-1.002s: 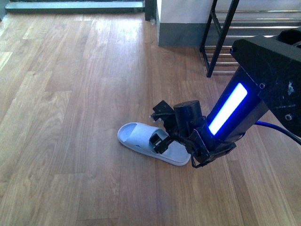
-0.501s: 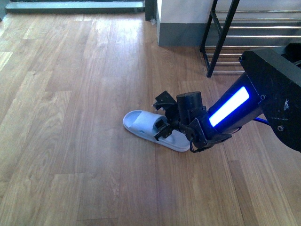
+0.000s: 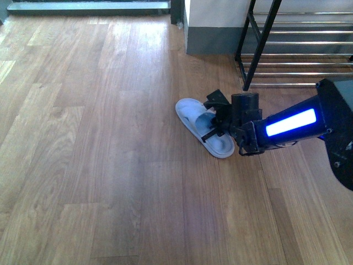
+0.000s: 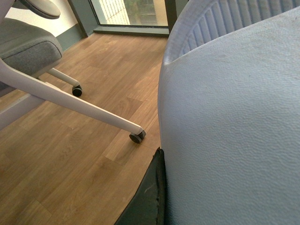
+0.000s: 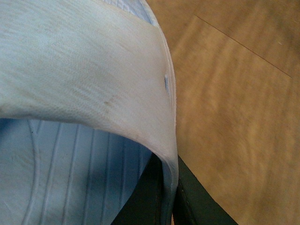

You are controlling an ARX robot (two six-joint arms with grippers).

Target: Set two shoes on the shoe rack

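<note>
A pale blue foam slide (image 3: 194, 118) lies on the wooden floor, a short way in front of the shoe rack (image 3: 259, 49). My right gripper (image 3: 216, 120) is shut on its strap. In the right wrist view the strap (image 5: 84, 70) arches over the ribbed footbed (image 5: 70, 178), and my right gripper (image 5: 166, 199) pinches the strap's edge between black fingers (image 5: 197, 204). In the left wrist view another pale blue slide (image 4: 229, 131) fills the picture. My left gripper (image 4: 161, 192) is shut on it, with one black finger (image 4: 147, 199) showing. The left arm is outside the front view.
The rack's black frame and chrome rods stand at the far right, next to a grey-based wall corner (image 3: 212, 38). A white office chair leg (image 4: 70, 101) with a caster (image 4: 137, 137) is on the floor near my left gripper.
My right arm has moved the slide along the floor to the right and farther away, toward the rack. The slide has turned, its toe now pointing away to the left.
</note>
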